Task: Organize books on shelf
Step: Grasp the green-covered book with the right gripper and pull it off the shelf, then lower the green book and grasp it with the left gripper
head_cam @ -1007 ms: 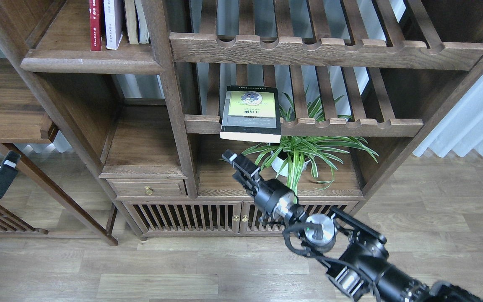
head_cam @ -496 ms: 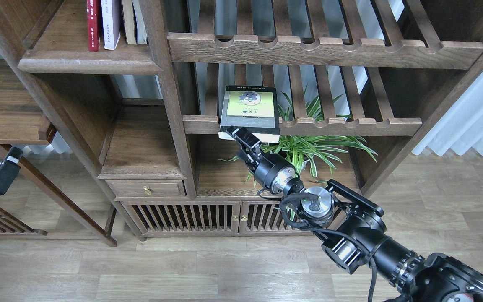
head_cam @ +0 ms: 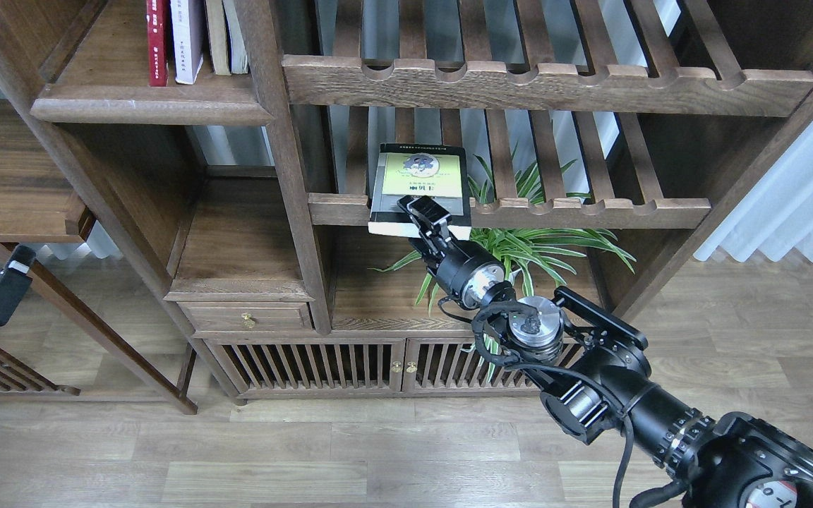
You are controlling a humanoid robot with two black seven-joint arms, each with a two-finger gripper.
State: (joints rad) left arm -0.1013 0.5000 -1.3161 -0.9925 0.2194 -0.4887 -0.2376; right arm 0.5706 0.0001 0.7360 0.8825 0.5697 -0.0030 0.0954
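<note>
The black book [head_cam: 422,176] with a yellow-green panel lies flat on the lower slatted rack [head_cam: 590,210], its near end overhanging the front rail. My right gripper [head_cam: 426,214] is at that near end, over the cover's front edge; its dark fingers cannot be told apart. The red book [head_cam: 157,42] and the white book [head_cam: 186,41] stand upright on the solid shelf [head_cam: 145,109] at the upper left. My left gripper [head_cam: 8,275] hangs low at the far left, away from the bookcase.
Two thin cream-spined books [head_cam: 226,35] stand right of the white book. A potted spider plant [head_cam: 526,247] sits under the lower rack, beside my right arm. An upper slatted rack [head_cam: 547,85] spans above. A small drawer [head_cam: 250,317] and slatted cabinet doors [head_cam: 322,367] are below.
My right arm has reached up and forward, from below the rack to the black book's near end. The book has not moved. The left arm has hardly moved.
</note>
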